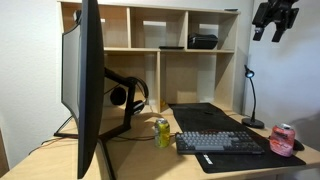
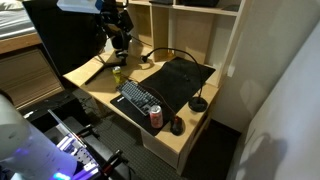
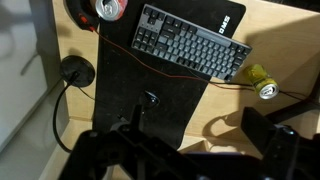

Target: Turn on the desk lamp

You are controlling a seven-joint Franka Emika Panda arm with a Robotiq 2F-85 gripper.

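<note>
Though the top edge crops it, the gripper (image 1: 271, 34) hangs with jaws apart; the desk lamp (image 1: 250, 100) is plain to see.

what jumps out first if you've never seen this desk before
A big monitor, seen edge-on, dominates an exterior view, with headphones on a stand beside it. A keyboard lies on a black mat between a green can and a red can. The open gripper hangs high above the slim lamp.
</note>
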